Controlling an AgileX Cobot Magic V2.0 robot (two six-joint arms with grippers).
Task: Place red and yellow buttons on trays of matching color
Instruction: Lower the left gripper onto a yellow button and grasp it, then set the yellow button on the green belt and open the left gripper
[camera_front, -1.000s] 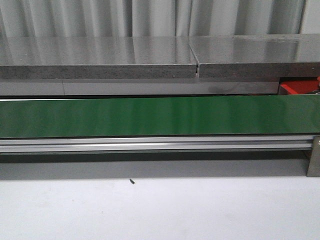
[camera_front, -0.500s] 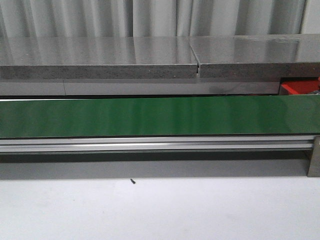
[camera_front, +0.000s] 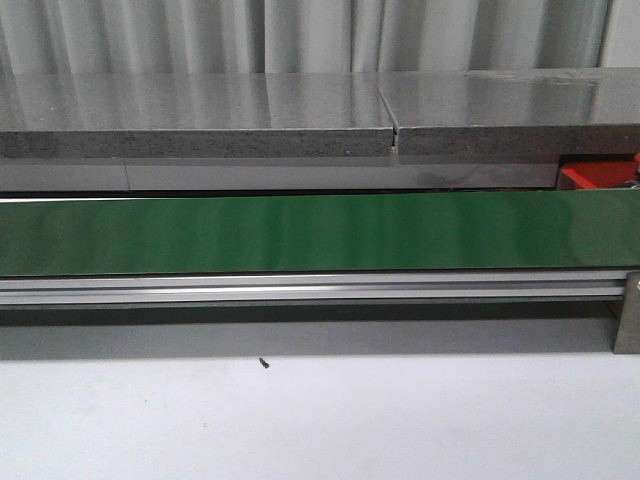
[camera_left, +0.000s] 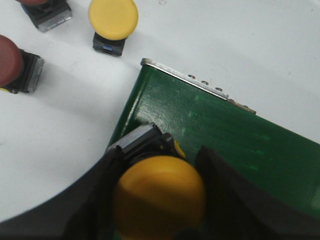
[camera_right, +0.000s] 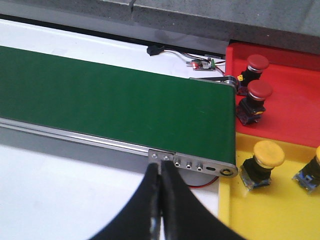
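My left gripper (camera_left: 161, 165) is shut on a yellow button (camera_left: 159, 192), cap towards the camera, and holds it over the end of the green belt (camera_left: 225, 135). On the white table beside that end lie a loose yellow button (camera_left: 113, 20) and two red buttons (camera_left: 10, 62). My right gripper (camera_right: 160, 167) is shut and empty, just in front of the belt's end rail. Past that end sit a red tray (camera_right: 295, 120) with two red buttons (camera_right: 259, 92) and a yellow tray (camera_right: 280, 210) with two yellow buttons (camera_right: 267, 155). Neither gripper shows in the front view.
The green belt (camera_front: 300, 232) runs across the front view with an aluminium rail (camera_front: 300, 290) below it and a grey stone ledge (camera_front: 200, 115) behind. A corner of the red tray (camera_front: 590, 177) shows at the right. Wires and a small board (camera_right: 200, 64) lie behind the belt's end.
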